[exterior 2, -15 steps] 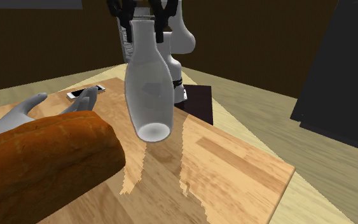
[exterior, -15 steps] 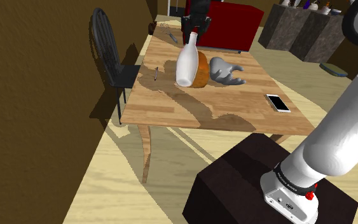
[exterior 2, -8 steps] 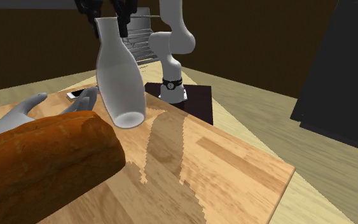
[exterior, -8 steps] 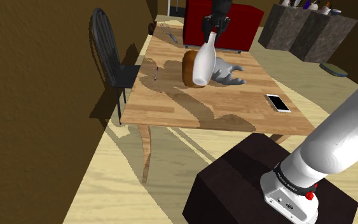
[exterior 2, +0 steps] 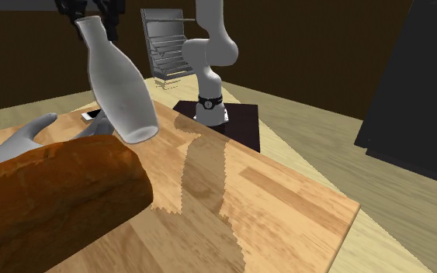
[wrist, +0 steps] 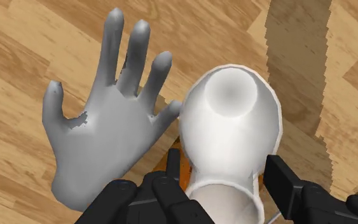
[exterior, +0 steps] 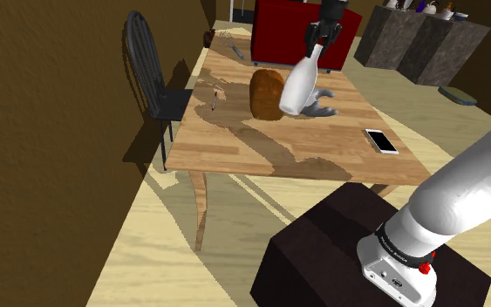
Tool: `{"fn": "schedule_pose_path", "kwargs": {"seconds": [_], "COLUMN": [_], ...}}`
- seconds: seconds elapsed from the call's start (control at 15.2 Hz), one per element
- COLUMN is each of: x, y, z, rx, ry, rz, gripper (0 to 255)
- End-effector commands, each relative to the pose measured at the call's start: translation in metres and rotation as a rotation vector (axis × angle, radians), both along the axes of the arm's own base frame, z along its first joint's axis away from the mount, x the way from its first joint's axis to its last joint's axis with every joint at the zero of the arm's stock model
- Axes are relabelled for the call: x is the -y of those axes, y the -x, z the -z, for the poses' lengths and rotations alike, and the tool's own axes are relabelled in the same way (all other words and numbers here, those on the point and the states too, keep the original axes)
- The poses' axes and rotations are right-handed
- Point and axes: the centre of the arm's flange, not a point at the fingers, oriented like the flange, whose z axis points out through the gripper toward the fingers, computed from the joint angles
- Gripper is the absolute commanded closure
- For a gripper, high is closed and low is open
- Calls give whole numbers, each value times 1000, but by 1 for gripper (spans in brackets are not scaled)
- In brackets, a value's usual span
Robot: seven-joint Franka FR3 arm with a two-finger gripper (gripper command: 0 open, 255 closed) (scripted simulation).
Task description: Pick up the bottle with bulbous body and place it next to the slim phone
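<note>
My gripper (wrist: pixel 225 177) clasps the neck of the white bulbous bottle (exterior: pixel 298 85). The bottle hangs tilted in the air above the wooden table (exterior: pixel 235 144), over the fingertips of a grey model hand (wrist: pixel 101 140) and near a brown loaf (exterior: pixel 266 93). The slim phone (exterior: pixel 381 140) lies flat near the table edge toward my stand, well apart from the bottle.
</note>
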Motion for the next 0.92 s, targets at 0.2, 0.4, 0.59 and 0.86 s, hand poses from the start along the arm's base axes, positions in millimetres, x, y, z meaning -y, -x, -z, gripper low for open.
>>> {"fn": "schedule_pose_path", "kwargs": {"seconds": [0.2, 0.4, 0.59, 0.86], "x": [66, 103, 141, 190], "y": [24, 37, 51, 69], "z": [3, 3, 3, 3], "rx": [-9, -9, -9, -9], "ry": [2, 2, 2, 2], "rz": [3, 3, 3, 3], "gripper": [255, 255, 255, 255]}}
